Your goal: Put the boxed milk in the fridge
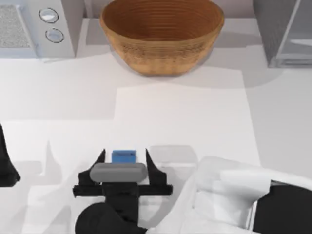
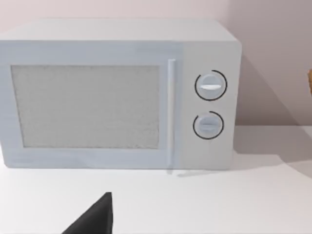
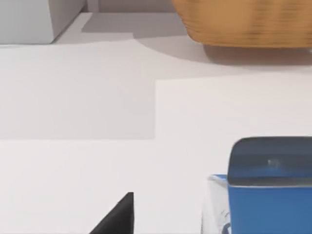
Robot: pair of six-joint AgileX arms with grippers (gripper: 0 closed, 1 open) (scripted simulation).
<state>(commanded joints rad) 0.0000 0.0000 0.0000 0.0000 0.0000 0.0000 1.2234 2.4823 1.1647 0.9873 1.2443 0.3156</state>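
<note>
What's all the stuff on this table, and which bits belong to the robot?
boxed milk: one, blue, near edge of the table, between the right hand's fingers.
woven bowl: one, brown, far middle.
microwave: one, light grey with two round knobs, far left.
fridge: one, grey with pale door panel, far right.
table: one, white.
right hand: black, open around the milk, near edge.
left arm: black, at the left edge, parked.

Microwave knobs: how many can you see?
2, both on the microwave front, right of its mesh window: upper knob directly above lower knob. The microwave sits at the table's far left.
</note>
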